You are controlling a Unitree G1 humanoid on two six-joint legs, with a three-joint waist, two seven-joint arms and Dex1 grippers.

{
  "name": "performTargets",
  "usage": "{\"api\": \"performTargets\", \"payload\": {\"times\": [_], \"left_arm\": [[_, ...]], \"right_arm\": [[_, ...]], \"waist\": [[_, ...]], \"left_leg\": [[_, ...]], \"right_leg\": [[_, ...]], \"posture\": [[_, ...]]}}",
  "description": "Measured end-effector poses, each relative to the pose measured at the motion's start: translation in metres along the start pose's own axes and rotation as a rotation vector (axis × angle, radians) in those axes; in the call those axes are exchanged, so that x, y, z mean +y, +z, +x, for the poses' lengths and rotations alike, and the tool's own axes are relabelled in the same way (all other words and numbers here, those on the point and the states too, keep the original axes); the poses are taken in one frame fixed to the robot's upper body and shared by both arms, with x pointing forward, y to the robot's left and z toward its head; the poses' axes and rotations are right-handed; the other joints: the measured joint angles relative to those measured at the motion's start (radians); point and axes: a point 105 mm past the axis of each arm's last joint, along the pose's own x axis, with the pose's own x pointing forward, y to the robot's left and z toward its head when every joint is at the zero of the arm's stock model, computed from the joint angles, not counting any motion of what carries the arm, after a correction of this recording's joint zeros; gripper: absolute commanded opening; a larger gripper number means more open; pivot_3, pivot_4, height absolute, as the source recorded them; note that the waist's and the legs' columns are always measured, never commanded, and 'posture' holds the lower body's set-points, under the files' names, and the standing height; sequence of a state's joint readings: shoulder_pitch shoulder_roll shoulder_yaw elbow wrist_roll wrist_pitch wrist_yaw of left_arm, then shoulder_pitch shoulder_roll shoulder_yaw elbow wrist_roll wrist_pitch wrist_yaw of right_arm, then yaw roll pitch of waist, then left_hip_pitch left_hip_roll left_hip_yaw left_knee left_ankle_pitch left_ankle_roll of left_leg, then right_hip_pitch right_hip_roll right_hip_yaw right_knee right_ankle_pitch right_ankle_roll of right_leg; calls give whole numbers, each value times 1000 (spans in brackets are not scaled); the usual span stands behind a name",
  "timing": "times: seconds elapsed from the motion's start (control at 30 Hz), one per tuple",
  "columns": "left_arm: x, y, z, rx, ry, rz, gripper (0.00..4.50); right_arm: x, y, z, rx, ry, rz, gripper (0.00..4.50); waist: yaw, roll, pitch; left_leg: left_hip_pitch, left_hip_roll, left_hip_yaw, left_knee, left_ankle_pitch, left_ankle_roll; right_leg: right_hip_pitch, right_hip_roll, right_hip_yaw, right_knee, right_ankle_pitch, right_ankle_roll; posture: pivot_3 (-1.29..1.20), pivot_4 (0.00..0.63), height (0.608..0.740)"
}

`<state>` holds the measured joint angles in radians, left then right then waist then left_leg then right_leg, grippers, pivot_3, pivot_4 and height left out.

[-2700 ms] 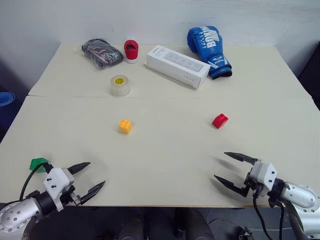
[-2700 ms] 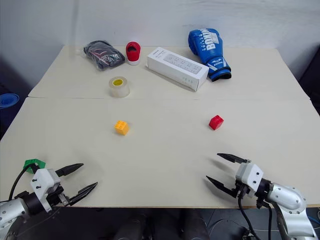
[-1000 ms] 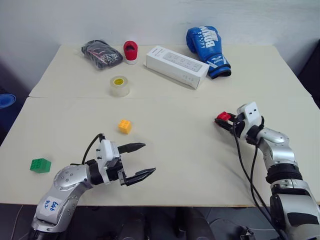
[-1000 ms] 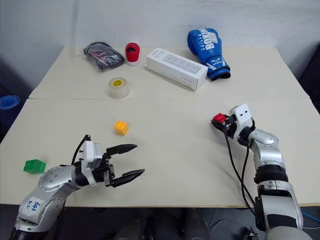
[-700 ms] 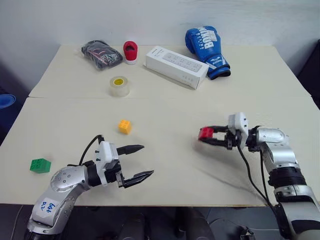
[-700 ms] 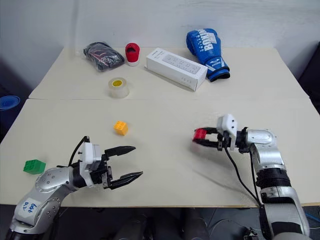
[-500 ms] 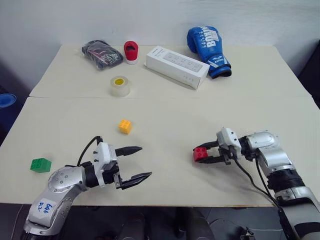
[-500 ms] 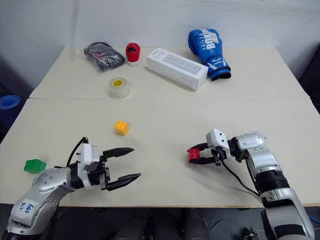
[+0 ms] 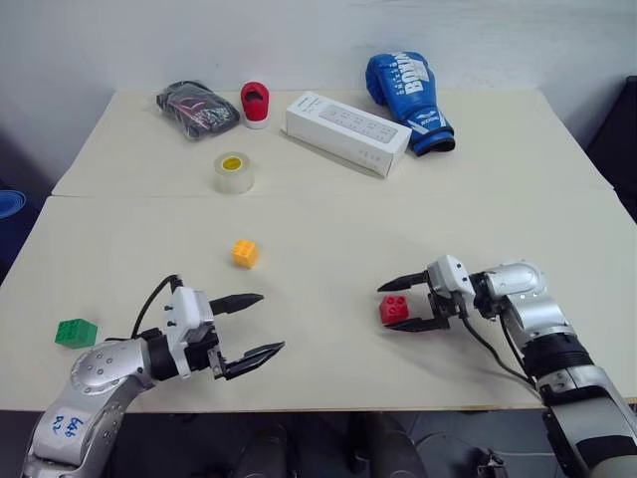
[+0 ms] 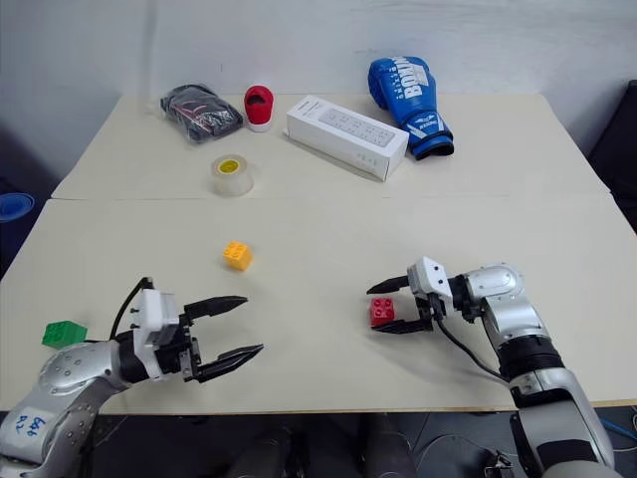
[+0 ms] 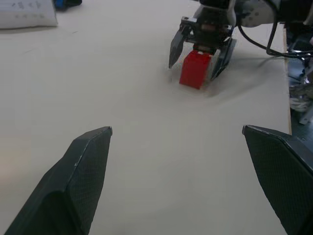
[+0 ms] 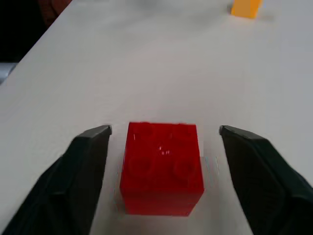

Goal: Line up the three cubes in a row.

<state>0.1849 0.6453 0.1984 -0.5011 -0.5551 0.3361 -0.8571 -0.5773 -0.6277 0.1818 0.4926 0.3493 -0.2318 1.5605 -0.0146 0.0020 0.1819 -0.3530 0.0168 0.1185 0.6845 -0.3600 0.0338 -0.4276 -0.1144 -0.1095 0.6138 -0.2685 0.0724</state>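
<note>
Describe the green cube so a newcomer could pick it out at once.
Start at the cream table and go to its near left corner. The green cube sits there alone, beside the left arm, behind its open left claw. It is the only green brick; the orange-yellow cube lies nearer the middle.

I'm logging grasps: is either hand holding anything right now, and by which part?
Nothing is held. The red cube sits on the table between the right hand's open fingers, with gaps on both sides. The left hand is open over bare table.
</note>
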Motion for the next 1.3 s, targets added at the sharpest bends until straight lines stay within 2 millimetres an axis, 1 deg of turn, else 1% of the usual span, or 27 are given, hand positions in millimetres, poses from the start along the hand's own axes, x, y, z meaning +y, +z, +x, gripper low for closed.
{"api": "performTargets", "payload": {"times": [0.03, 0.07, 0.13, 0.2, 0.27, 0.33, 0.43, 0.5, 0.63, 0.77, 0.83, 0.93, 1.03, 1.1, 1.13, 1.17, 1.23, 1.3], "left_arm": [[1, 0, -3, 1, 14, 1, 4500], [3, -2, -9, 8, 42, -3, 4500], [10, -8, -31, 16, 165, -18, 4500], [21, -9, -56, -17, 344, -25, 4500], [28, -13, -82, -32, 502, -22, 4500], [29, -22, -109, -31, 660, -29, 4500], [20, -38, -146, -30, 883, -72, 4500], [12, -46, -164, -31, 1001, -98, 4500], [4, -52, -191, -65, 1195, -123, 4500], [-3, -67, -219, -144, 1422, -227, 4500], [-3, -71, -225, -156, 1461, -257, 4500], [1, -70, -224, -171, 1453, -272, 4500], [17, -62, -213, -195, 1384, -272, 4500], [33, -53, -205, -210, 1353, -256, 4500], [37, -51, -203, -212, 1349, -251, 4500], [47, -50, -200, -186, 1341, -244, 4500], [61, -54, -197, -123, 1354, -238, 4500], [69, -62, -195, -106, 1376, -269, 4500]], "right_arm": [[0, 3, -1, -9, -5, -8, 4464], [-1, 7, -4, -24, -18, -17, 4464], [0, 17, -18, -61, -75, -39, 4464], [7, 19, -29, -92, -147, -30, 4464], [16, 16, -35, -132, -203, -3, 4464], [25, 20, -36, -217, -243, -2, 4464], [36, 25, -36, -285, -295, -8, 4464], [40, 32, -36, -335, -331, -8, 4464], [45, 45, -32, -395, -349, 10, 4464], [50, 41, -29, -408, -371, 31, 4464], [50, 42, -29, -416, -375, 19, 4464], [49, 45, -28, -419, -366, 0, 4464], [50, 48, -25, -426, -329, -16, 4464], [50, 49, -22, -436, -311, -22, 4464], [50, 50, -21, -438, -305, -25, 4464], [50, 50, -21, -439, -302, -29, 4464], [50, 51, -20, -443, -295, -35, 4464], [50, 51, -19, -449, -291, -36, 4464]], "waist": [[0, 0, 0], [0, 0, 0], [1, 0, 0], [5, 0, 0], [11, -1, 0], [12, -1, 0], [11, -2, 1], [13, -3, 1], [19, -4, 0], [18, -7, -1], [16, -8, -1], [17, -9, -2], [19, -9, -2], [17, -9, -2], [16, -9, -2], [15, -9, -2], [14, -8, -2], [10, -8, -2]], "left_leg": [[0, 0, 0, 0, 0, 0], [0, 0, 0, 0, 0, 0], [0, 1, -1, 0, -1, 0], [-1, 1, -1, -1, -2, 0], [-1, 1, -1, -1, -3, 1], [-1, 0, -1, -1, -4, 2], [0, 1, 0, -1, -6, 2], [0, 1, 0, -1, -7, 3], [0, 1, -1, -1, -11, 3], [0, 1, -1, -1, -11, 9], [0, 1, -1, -1, -11, 9], [0, 1, -1, -1, -11, 9], [0, 1, -1, -1, -11, 9], [0, 1, -1, -1, -11, 9], [0, 1, -1, -1, -11, 8], [0, 1, -1, -1, -8, 3], [0, 1, -1, -1, -8, 3], [0, 1, 0, -1, -8, 3]], "right_leg": [[0, 0, 0, 0, 0, 0], [0, 0, 0, -1, 0, 0], [0, 0, -1, -2, 0, 0], [0, 0, -1, -3, 0, 0], [0, 0, -1, -4, 0, 0], [1, 0, -1, -4, 0, 0], [1, 0, 0, -4, 0, 0], [1, 0, 0, -4, 0, 0], [1, -1, 0, -4, 0, 0], [1, -1, 0, -4, 0, 0], [1, -1, 0, -4, 0, 0], [1, -1, 0, -4, 0, 0], [1, -1, -1, -4, 0, -1], [1, -1, 0, -4, 0, -1], [1, -1, 0, -4, 0, -1], [1, -1, 0, -4, 0, -1], [1, -1, -1, -4, 0, -1], [1, -1, 0, -3, 0, 0]], "posture": [[0, 150, 740], [0, 150, 740], [0, 150, 740], [0, 150, 740], [0, 150, 740], [0, 150, 740], [0, 150, 740], [0, 150, 740], [0, 150, 740], [0, 150, 740], [0, 150, 740], [0, 150, 740], [0, 150, 740], [0, 150, 740], [0, 150, 740], [0, 150, 740], [0, 150, 740], [0, 150, 740]]}}
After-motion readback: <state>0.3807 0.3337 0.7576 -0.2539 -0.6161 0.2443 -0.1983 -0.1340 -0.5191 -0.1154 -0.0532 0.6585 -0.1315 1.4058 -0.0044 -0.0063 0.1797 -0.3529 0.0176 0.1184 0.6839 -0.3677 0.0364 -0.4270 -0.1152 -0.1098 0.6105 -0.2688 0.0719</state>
